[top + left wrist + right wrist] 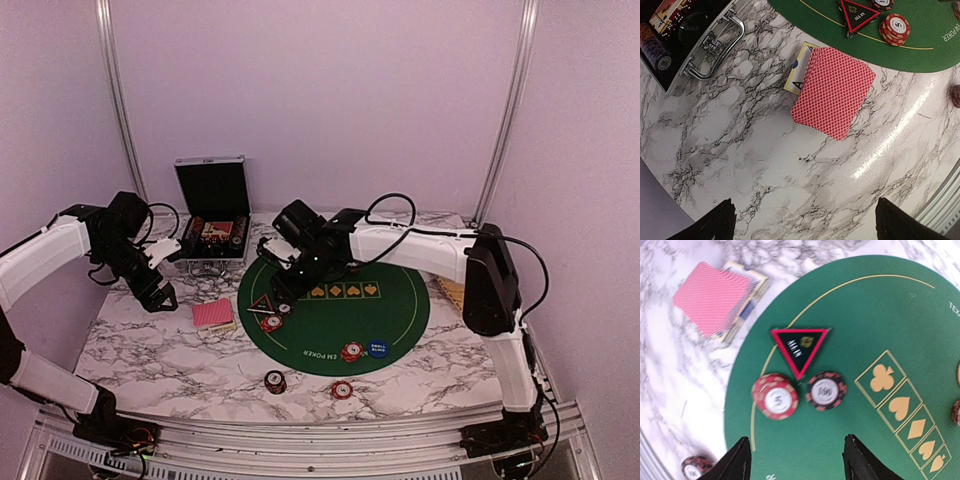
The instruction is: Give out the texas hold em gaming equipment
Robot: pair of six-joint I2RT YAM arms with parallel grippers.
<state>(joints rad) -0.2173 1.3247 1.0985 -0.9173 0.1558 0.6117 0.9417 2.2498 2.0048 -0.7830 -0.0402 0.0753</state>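
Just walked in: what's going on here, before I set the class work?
Two robot arms are laying out poker gear. The right gripper hovers open over the green mat, above a triangular marker, a red chip stack and a black chip, holding nothing. The left gripper, open, hangs over the marble table near the card deck.

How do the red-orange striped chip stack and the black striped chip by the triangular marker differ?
Colour: the red-orange striped chip stack is red, the black striped chip dark. Height: the stack is several chips high, the black chip looks lower. Both are round, edge-striped, on the green felt mat.
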